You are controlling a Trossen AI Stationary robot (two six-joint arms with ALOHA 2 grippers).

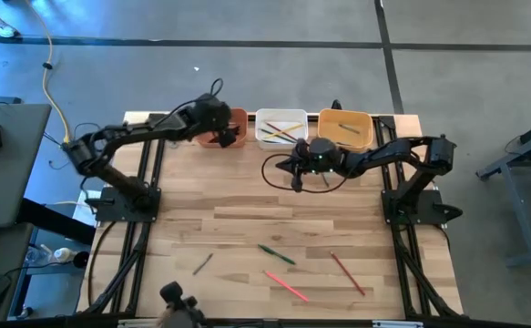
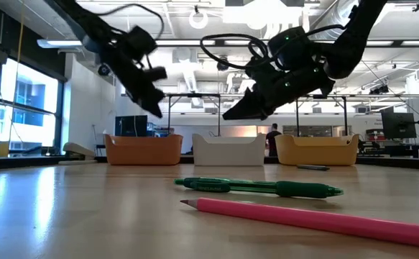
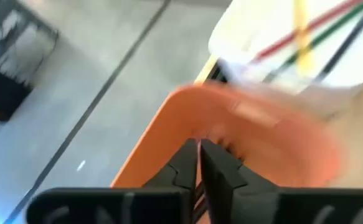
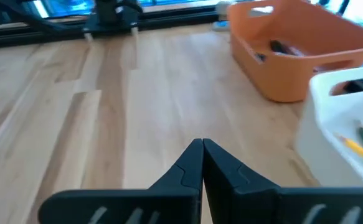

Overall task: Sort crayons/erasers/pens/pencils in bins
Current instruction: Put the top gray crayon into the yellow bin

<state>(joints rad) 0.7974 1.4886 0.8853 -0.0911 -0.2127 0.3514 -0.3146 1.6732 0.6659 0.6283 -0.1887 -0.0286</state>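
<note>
Pens and pencils: five loose on the tabletop (image 1: 247, 210), each lying diagonally.
Left hand (image 1: 221, 135) together, empty, over the terracotta bin (image 1: 238, 118); right hand (image 1: 297, 169) together, empty, before the white bin (image 1: 280, 117).

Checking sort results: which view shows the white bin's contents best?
The high view: it looks straight down into the white bin, showing sticks inside. The left wrist view shows coloured sticks, blurred. The low view shows only its wall; the right wrist view, just a corner.

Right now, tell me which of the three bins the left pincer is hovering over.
The terracotta-orange bin, at the left end of the row. The left pincer hangs above it, while the white bin and the yellow-orange bin sit farther right.
</note>
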